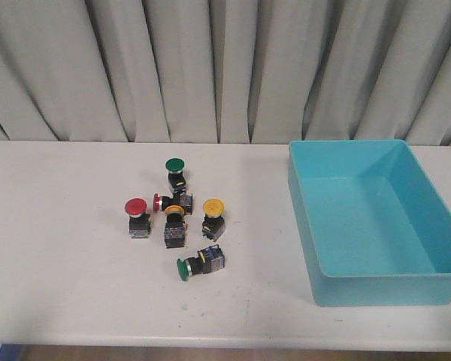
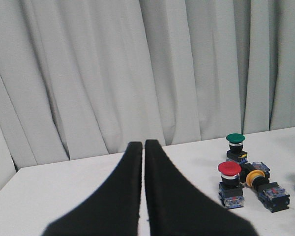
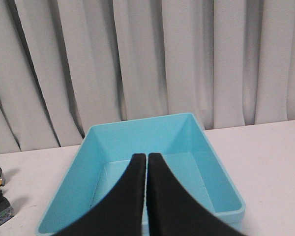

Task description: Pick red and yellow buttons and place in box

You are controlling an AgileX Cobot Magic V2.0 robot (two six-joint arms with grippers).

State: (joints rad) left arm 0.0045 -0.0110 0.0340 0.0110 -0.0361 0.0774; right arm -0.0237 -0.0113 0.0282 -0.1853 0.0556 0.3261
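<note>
The white surface [image 1: 60, 263] carries a small cluster of push-button switches a little left of the middle and the turquoise box [image 1: 376, 289] on the right, well apart from the cluster. No switch is visible inside the box.

Taking the cluster's centre as the clock centre in the front view: the upright red button [image 1: 136, 207] stands at 9 o'clock. A second red button [image 1: 159, 201] lies on its side near the centre, its cap turned toward the upright red one. Just beside it, at about 6 o'clock, is a yellow button [image 1: 174, 213] with its black body toward the camera. Another yellow button [image 1: 213, 206] stands upright at 3 o'clock. A green-capped switch [image 1: 174, 165] stands at 12 o'clock, and a second green-capped switch [image 1: 184, 268] lies on its side at about 5 o'clock, a little apart from the others.

Neither arm appears in the front view. In the left wrist view the left tool [image 2: 143, 147] has its two black fingers pressed together with only a thin line between them, holding nothing; the switches are seen beyond it. In the right wrist view the right tool [image 3: 147, 158] is closed in the same way, also holding nothing, with the box beyond its tips. A pale pleated curtain [image 1: 225, 68] hangs behind the surface.
</note>
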